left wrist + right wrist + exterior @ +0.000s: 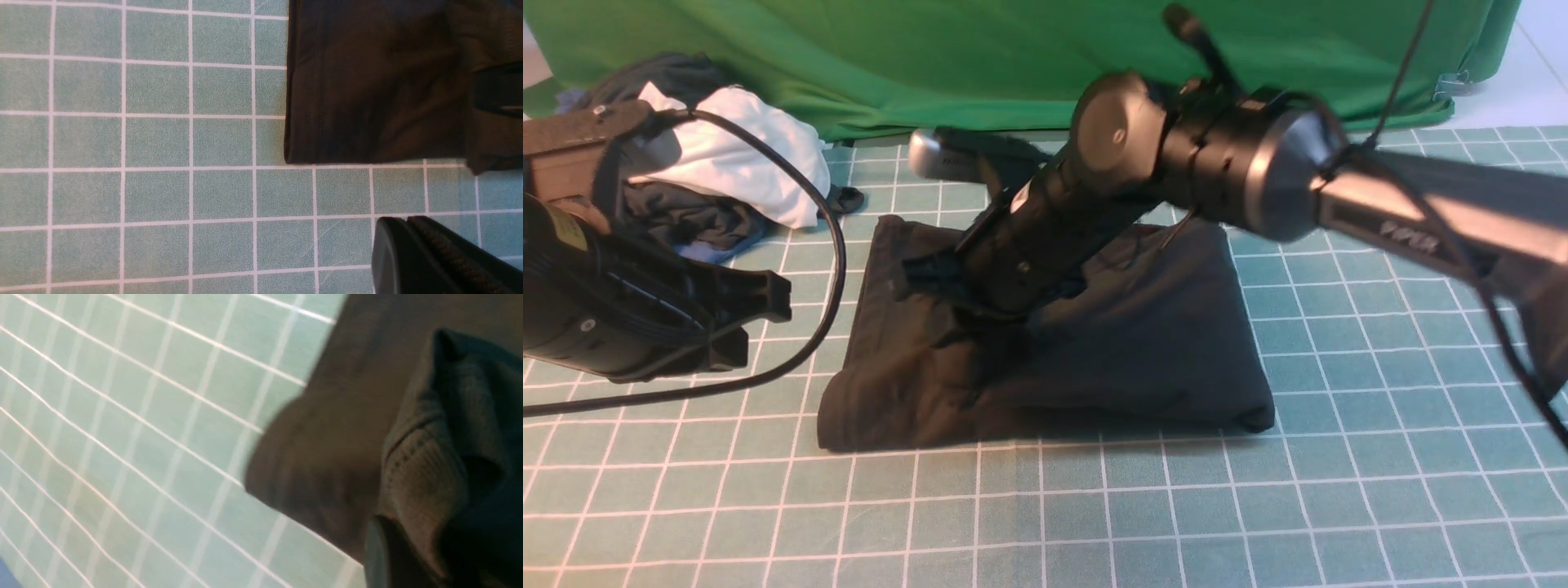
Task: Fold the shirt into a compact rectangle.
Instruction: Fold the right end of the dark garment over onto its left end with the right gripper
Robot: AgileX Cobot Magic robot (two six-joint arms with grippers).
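Black folded cotton shirt point(1094, 359) lies mid-desk on teal gridded mat point(1258, 506). Right tool point(931, 282) clamped on shirt's raised fold. Left tool point(756, 322) beside shirt, off fabric, jaws nearly shut.

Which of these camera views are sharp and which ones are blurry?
Left wrist view: crisp, the mat's grid lines and the shirt's hem stitching clear. Right wrist view: smeared except for the held fold, streaked grid lines. Front view: right arm close and soft, shirt dark with little detail.
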